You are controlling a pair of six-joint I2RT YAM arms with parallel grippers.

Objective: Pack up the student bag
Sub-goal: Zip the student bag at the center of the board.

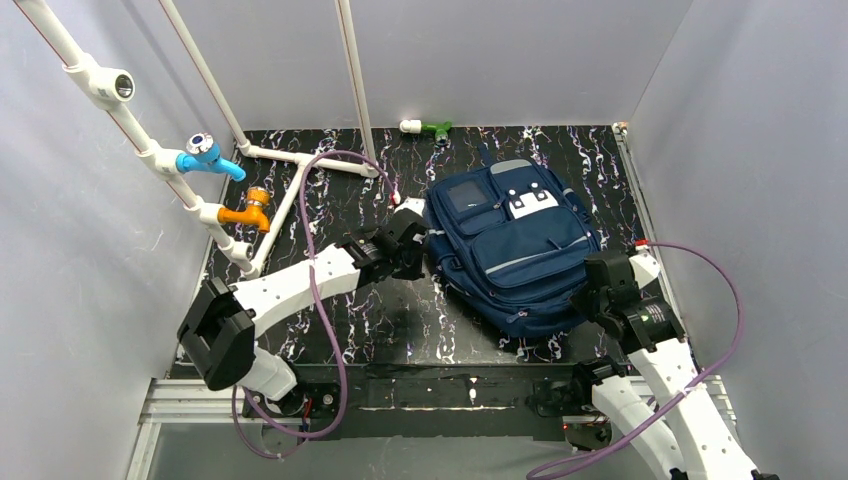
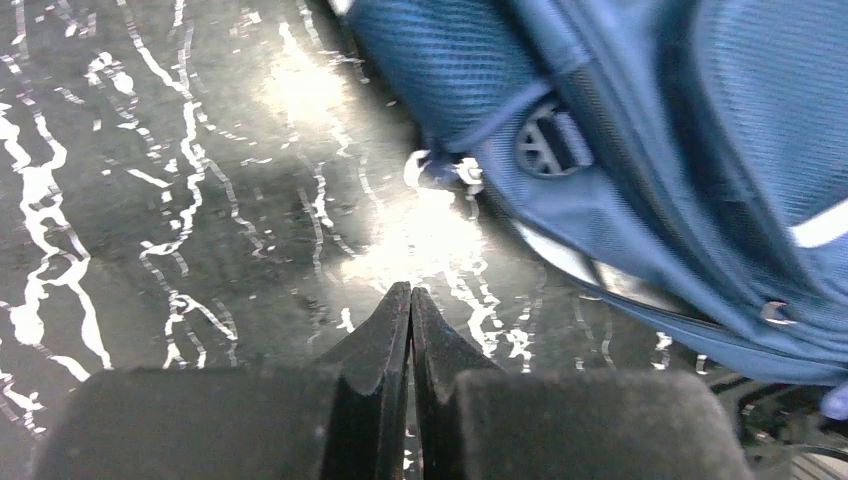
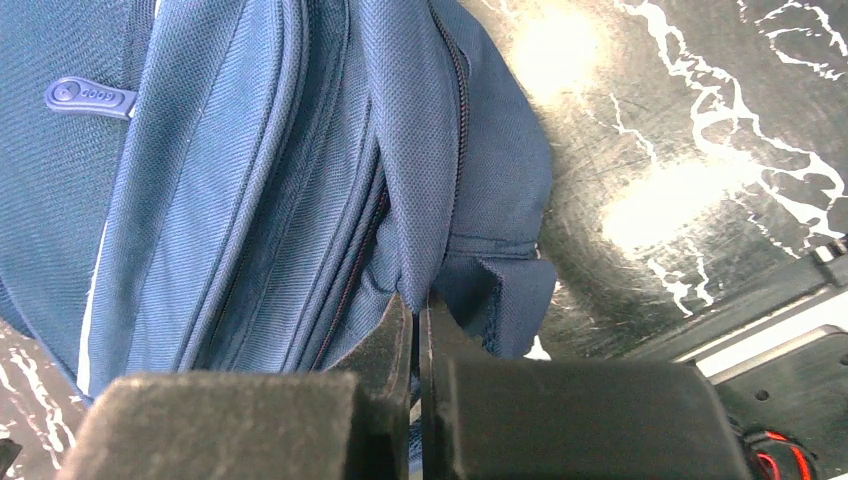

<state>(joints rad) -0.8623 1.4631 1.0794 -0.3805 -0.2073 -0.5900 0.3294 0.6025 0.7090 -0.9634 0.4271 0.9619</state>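
The student bag (image 1: 510,245) is a navy blue backpack that lies flat, front side up, on the black marbled table at centre right. My left gripper (image 1: 418,243) is at the bag's left edge. In the left wrist view it (image 2: 410,292) is shut and empty over the bare table, with the bag (image 2: 700,120) up to its right, apart from it. My right gripper (image 1: 592,290) is at the bag's near right corner. In the right wrist view it (image 3: 420,298) is shut on a fold of the bag's fabric (image 3: 250,180) beside a zip seam.
A white pipe frame (image 1: 290,158) with a blue tap (image 1: 208,156) and an orange tap (image 1: 250,212) stands at the left. A green and white fitting (image 1: 427,127) lies at the back wall. Grey walls close in three sides. A metal rail (image 1: 420,395) runs along the near edge.
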